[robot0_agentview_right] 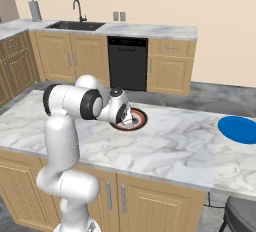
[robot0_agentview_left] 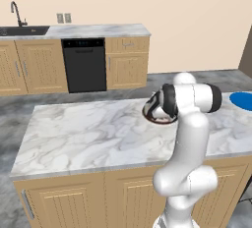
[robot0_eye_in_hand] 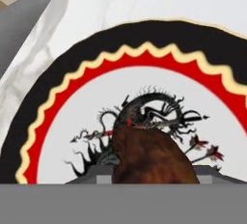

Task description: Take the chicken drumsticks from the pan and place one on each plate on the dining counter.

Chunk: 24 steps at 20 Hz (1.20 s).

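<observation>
A plate (robot0_eye_in_hand: pixel 72 63) with a dark rim, a red ring and a pale centre with a dragon drawing lies on the dining counter (robot0_agentview_left: pixel 83 133). A brown chicken drumstick (robot0_eye_in_hand: pixel 149 158) sits low over the plate's centre, between the fingertips of my gripper (robot0_eye_in_hand: pixel 152 178), which looks shut on it. From the base, the plate (robot0_agentview_right: pixel 140 119) shows partly under my hand, and the gripper (robot0_agentview_right: pixel 128 122) points down onto it. The plate (robot0_agentview_left: pixel 149 113) is half hidden behind my arm in the left base view. The pan is out of view.
A blue round dish (robot0_agentview_right: pixel 239 128) lies on the counter to the right, also seen as the blue dish (robot0_agentview_left: pixel 242 99). Behind the counter stand a black dishwasher (robot0_agentview_right: pixel 127 62) and a sink (robot0_agentview_right: pixel 75 25). A dark stool (robot0_agentview_right: pixel 241 216) sits at the near right corner.
</observation>
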Available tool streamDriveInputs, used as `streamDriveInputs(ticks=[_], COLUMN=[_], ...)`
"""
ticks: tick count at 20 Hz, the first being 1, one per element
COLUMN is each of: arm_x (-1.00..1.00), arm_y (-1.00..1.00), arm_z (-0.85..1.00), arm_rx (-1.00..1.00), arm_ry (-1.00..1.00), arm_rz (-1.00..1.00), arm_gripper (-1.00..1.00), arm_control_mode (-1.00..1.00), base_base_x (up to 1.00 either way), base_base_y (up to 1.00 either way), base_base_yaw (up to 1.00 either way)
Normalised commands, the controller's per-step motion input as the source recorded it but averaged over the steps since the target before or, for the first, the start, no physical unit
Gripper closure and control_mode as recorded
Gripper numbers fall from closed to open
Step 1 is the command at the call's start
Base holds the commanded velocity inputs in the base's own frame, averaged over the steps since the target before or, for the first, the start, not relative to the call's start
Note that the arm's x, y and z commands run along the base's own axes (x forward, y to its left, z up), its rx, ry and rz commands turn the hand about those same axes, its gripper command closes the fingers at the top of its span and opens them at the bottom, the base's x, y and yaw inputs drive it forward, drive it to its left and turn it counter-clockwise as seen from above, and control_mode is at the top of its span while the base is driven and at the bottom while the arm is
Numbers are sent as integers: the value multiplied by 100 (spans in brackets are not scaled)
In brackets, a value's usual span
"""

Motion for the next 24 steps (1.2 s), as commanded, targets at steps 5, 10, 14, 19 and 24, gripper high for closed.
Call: streamDriveInputs(ticks=[5, 10, 14, 19, 24], arm_x=[17, -8, -7, -76, -100], arm_y=[-9, -4, -2, -15, -4], arm_z=[-8, 30, 57, 94, 100], arm_rx=[1, 1, 0, 1, 0], arm_ry=[-4, -16, -13, -27, -35], arm_rz=[0, 3, 11, 15, 23], arm_gripper=[-100, -100, -100, -100, -100], arm_control_mode=[-100, -100, -100, -100, -100], base_base_x=[0, 0, 0, 0, 0], base_base_y=[0, 0, 0, 0, 0], base_base_yaw=[0, 0, 0, 0, 0])
